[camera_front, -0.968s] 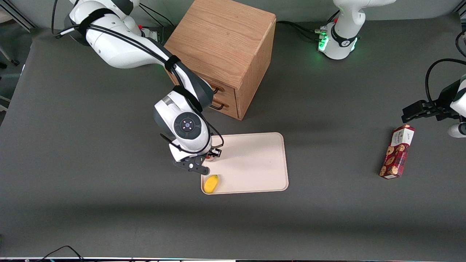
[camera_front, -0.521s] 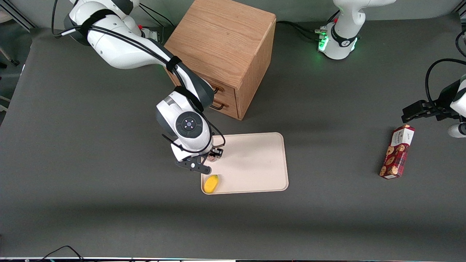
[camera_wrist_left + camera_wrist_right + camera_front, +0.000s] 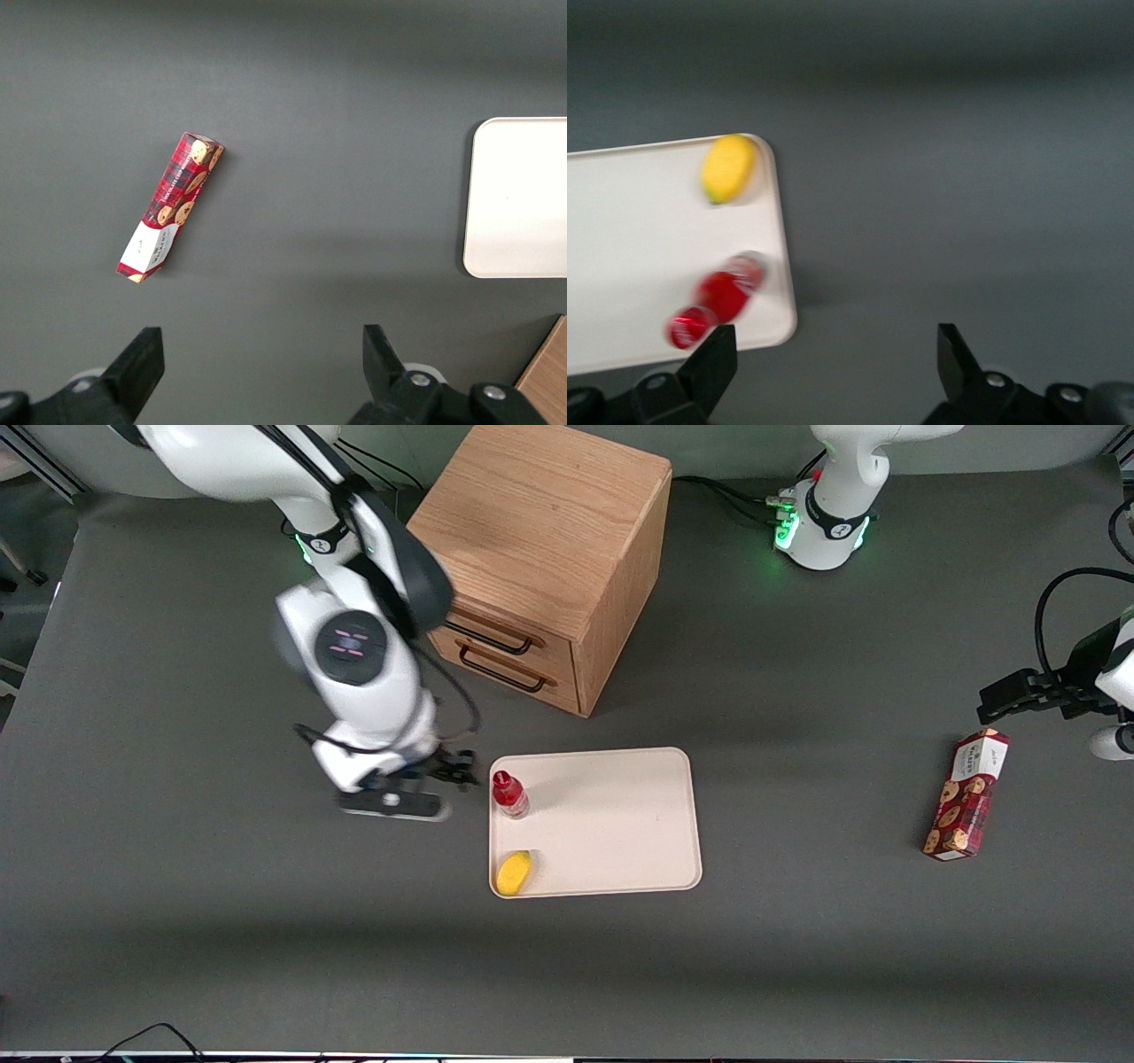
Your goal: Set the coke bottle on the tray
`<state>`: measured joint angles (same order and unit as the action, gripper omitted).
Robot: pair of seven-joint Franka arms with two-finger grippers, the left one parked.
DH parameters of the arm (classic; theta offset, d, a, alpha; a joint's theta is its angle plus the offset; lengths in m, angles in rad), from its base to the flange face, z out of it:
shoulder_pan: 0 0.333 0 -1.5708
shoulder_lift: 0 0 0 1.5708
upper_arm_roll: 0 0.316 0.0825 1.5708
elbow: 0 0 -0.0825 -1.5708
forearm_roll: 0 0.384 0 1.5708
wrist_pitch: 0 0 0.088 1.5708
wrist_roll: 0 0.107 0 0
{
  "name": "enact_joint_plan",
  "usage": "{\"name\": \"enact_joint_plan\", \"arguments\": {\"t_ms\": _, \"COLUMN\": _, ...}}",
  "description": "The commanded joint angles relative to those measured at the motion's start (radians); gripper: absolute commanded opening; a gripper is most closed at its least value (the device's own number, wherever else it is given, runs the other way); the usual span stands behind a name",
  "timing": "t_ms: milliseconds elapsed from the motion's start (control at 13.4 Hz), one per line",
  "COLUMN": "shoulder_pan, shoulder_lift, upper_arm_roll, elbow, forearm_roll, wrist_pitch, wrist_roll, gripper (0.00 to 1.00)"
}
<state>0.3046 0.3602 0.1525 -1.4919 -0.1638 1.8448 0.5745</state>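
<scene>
The coke bottle (image 3: 509, 794) stands upright on the cream-white tray (image 3: 620, 824), in the tray's corner nearest the wooden cabinet and the working arm. From the right wrist view the coke bottle (image 3: 718, 301) shows red inside the tray (image 3: 647, 266) rim. My gripper (image 3: 447, 772) hangs over bare table beside the tray, toward the working arm's end, apart from the bottle. Its fingers (image 3: 713, 359) are spread wide, open, with only grey table between them.
A yellow fruit-like piece (image 3: 514, 872) lies in the tray's corner nearest the front camera. The wooden drawer cabinet (image 3: 540, 558) stands farther from the camera than the tray. A red cookie box (image 3: 967, 794) lies toward the parked arm's end.
My gripper let go of the bottle, which now stands alone on the tray. The arm rose and swung away from the tray toward the working arm's end of the table.
</scene>
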Motion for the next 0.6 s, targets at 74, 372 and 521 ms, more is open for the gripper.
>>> {"name": "enact_joint_plan", "arguments": {"t_ms": 74, "shoulder_pan": -0.044, "shoulder_lift": -0.260, "upper_arm_roll": -0.246, "elbow": -0.197, "forearm_roll": 0.139, "wrist_pitch": -0.036, "wrist_roll": -0.391, "gripper": 1.00}}
{"name": "enact_joint_plan", "arguments": {"t_ms": 372, "shoulder_pan": -0.151, "shoulder_lift": -0.328, "upper_arm_roll": -0.347, "elbow": -0.205, "forearm_roll": 0.167, "wrist_pitch": -0.048, "wrist_roll": -0.615, "gripper": 1.00}}
{"name": "enact_joint_plan", "arguments": {"t_ms": 521, "shoulder_pan": -0.159, "shoulder_lift": -0.346, "upper_arm_roll": -0.389, "elbow": -0.202, "forearm_roll": 0.168, "wrist_pitch": -0.067, "wrist_roll": -0.642, "gripper": 1.00}}
